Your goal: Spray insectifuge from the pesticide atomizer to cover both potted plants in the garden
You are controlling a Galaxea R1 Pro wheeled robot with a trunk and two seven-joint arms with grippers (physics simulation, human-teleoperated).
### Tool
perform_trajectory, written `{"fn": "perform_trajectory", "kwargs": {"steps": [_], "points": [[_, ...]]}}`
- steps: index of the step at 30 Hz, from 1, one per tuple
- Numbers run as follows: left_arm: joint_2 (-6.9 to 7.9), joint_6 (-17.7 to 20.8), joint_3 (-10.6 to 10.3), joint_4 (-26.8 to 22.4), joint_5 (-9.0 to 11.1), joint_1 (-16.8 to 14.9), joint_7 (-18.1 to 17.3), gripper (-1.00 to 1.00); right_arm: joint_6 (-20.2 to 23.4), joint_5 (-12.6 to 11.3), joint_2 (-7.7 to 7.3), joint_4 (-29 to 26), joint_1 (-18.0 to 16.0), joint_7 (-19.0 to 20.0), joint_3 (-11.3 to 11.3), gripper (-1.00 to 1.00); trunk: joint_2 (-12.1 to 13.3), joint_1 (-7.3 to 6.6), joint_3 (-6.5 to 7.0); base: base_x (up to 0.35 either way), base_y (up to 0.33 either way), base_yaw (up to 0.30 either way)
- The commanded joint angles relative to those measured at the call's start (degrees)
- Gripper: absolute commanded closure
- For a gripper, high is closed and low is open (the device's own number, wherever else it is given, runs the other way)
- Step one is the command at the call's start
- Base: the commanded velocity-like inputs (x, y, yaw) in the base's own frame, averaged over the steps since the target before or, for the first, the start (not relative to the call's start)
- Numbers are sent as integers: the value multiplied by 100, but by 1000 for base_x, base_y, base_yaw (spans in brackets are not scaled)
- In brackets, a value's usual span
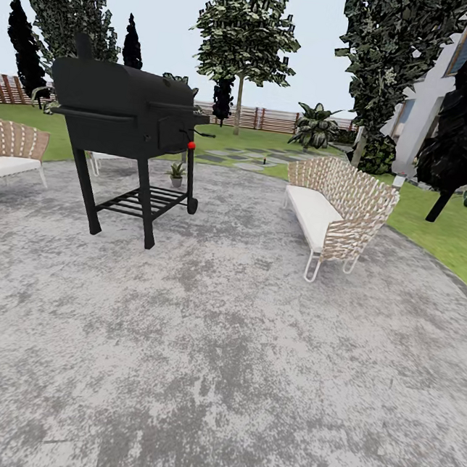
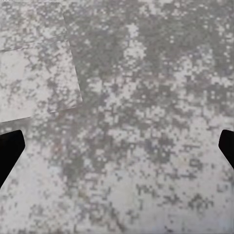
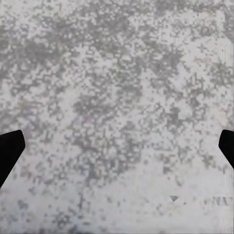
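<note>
The head view looks across a round grey paved patio [image 1: 219, 349] in the garden. At about ten o'clock from the view's centre stands a black barrel grill [image 1: 127, 114] on four legs, with a red knob at its front and a slatted shelf below. Just behind the grill's right legs, at about eleven o'clock, a small potted plant [image 1: 176, 173] with green leaves in a pale pot sits on the paving edge; it is far off and small. At two o'clock a woven wicker sofa [image 1: 337, 210] with a white cushion faces inward, and part of a second wicker seat [image 1: 6, 154] shows at nine o'clock by the frame edge. Beyond the patio, grey stepping stones [image 1: 246, 156] cross the lawn [image 1: 453, 231] at twelve o'clock toward a brown slatted fence [image 1: 276, 120], with trees and a large striped-leaf shrub [image 1: 316, 127] near it.

The left gripper [image 2: 117, 151] shows as two dark fingertips [image 2: 9, 151] at opposite edges of the left wrist view, spread wide with nothing but mottled grey paving between them. The right gripper [image 3: 117, 151] looks the same in the right wrist view: fingertips [image 3: 9, 151] far apart, empty, over bare paving. The potted plant lies well apart from both grippers, across the patio
</note>
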Motion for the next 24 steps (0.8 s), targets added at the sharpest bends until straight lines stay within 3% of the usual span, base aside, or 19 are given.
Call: {"fn": "perform_trajectory", "kwargs": {"steps": [1,7,24], "points": [[0,-18,3,5,3,-3,-1,-100,-18,0,-1,17,-3,-2,2,-100,-2,-1,-5,0,0,0],[0,-19,3,5,2,-2,-2,-100,-18,-1,-1,36,-4,0,2,-100,-2,-1,-5,136,0,0],[0,-21,3,13,2,-3,-1,-100,-18,-1,-1,41,-4,0,2,-100,-2,-1,-5,330,0,0]]}}
